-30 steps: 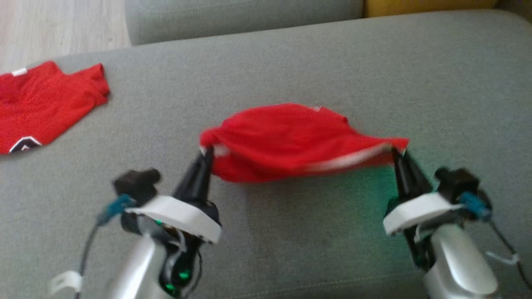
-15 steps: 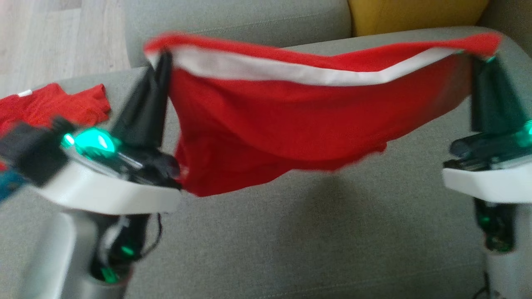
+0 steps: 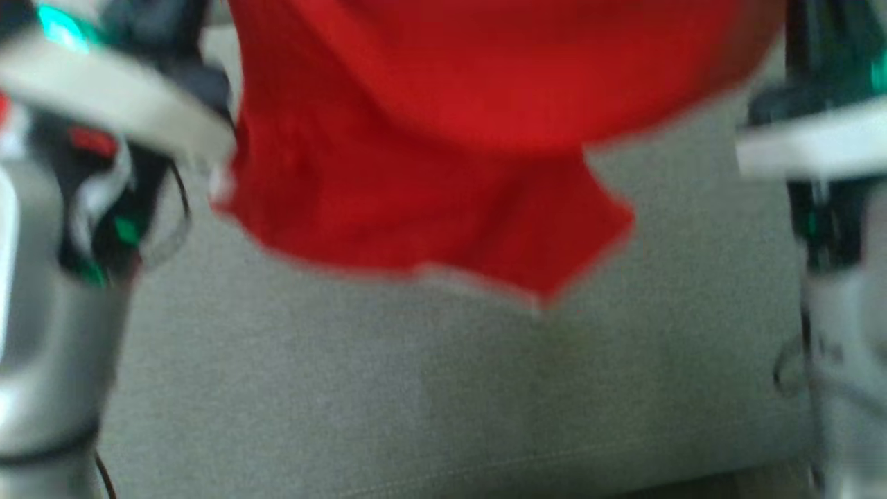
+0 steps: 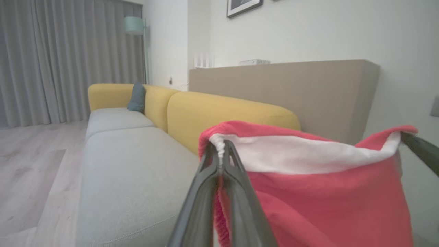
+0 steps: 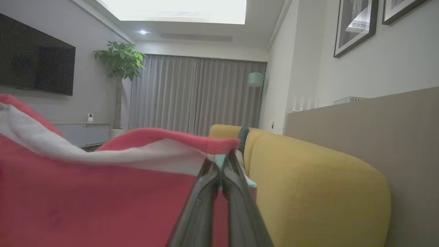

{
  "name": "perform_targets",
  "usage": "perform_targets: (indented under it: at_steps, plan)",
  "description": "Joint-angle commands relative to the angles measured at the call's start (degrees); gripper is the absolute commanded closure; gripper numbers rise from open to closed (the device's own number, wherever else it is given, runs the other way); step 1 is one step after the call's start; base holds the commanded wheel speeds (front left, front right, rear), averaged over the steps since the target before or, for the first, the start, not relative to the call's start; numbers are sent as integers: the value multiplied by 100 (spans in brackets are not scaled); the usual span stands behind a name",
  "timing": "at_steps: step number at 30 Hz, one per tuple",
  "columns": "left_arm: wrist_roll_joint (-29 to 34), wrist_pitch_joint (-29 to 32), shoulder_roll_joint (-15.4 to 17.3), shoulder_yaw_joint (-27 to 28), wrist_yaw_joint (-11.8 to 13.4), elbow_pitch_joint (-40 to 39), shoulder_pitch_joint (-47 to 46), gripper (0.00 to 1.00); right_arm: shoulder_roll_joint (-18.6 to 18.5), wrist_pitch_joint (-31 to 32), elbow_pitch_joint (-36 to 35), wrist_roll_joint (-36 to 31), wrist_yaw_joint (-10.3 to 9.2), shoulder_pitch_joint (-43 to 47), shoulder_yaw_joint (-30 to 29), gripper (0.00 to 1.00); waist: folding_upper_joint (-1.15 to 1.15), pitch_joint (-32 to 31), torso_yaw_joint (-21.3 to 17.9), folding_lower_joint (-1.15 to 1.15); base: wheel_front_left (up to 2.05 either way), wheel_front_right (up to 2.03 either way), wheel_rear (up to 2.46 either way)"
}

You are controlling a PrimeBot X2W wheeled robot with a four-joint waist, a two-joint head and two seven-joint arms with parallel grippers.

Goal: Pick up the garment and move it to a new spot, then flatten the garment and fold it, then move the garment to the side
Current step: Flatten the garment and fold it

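Observation:
The garment (image 3: 443,138) is red with a white band along its top edge. It hangs in the air between my two arms, above the grey sofa seat (image 3: 443,388), its loose lower corner dangling. My left gripper (image 4: 221,151) is shut on one end of the banded edge of the garment (image 4: 325,199). In the right wrist view my right gripper (image 5: 222,163) is shut on the other end of the garment (image 5: 85,199). My right gripper's dark finger (image 4: 420,151) also shows at the far edge of the left wrist view. The head view is blurred.
The sofa's yellow backrest (image 4: 219,113) runs behind the grey seat (image 4: 130,164), with a beige panel (image 4: 291,89) behind it. A dark cushion (image 4: 137,97) leans at the sofa's far end. Wood floor (image 4: 31,164) lies beside the sofa.
Both arms have risen with the garment, lifting it from low over the seat to hang high and spread out. The head view has shifted, and the other red garment at the left is now mostly hidden behind my left arm.

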Motion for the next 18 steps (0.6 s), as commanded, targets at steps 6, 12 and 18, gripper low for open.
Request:
perform_targets:
  at_steps: [6, 12, 18]
  plan:
    - [450, -473, 102, 335, -65, 1535, -2213, 100, 407, -826, 1661, -511, -4, -2331, 166, 100, 0, 1094, -263, 0, 0, 0, 0]
    - [857, -1258, -39, 53, -301, 2853, -3103, 100, 597, -1571, 3145, -524, -4, -3217, 286, 100, 0, 1714, -397, 0, 0, 0, 0]
    - [701, -1587, -137, -106, -487, 3481, -2676, 100, 602, -1809, 4061, 63, -4, -2958, 935, 100, 0, 2155, -370, 0, 0, 0, 0]
